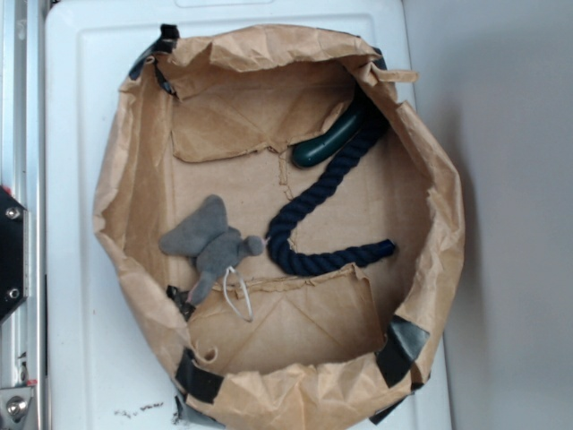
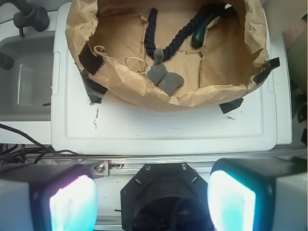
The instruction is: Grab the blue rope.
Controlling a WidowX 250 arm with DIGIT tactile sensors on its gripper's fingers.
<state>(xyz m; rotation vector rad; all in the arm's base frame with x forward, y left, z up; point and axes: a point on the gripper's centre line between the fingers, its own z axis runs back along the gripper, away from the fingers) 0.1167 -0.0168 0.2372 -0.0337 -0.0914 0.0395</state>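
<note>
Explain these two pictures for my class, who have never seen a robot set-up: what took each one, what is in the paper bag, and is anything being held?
One picture looks straight down from a fixed camera above. The other comes from a camera on the robot arm's wrist; the two glowing pads at its bottom edge are the fingers of the gripper, the part that grasps. They stand wide apart with nothing between them, far back from the bag.

On a white surface sits a brown paper bag with its rim rolled down. Inside lie three things: the blue rope, thick, twisted and bent in a curve; a grey plush toy beside it; and a smooth dark green object at the rope's far end.

Nothing is held yet.
</note>
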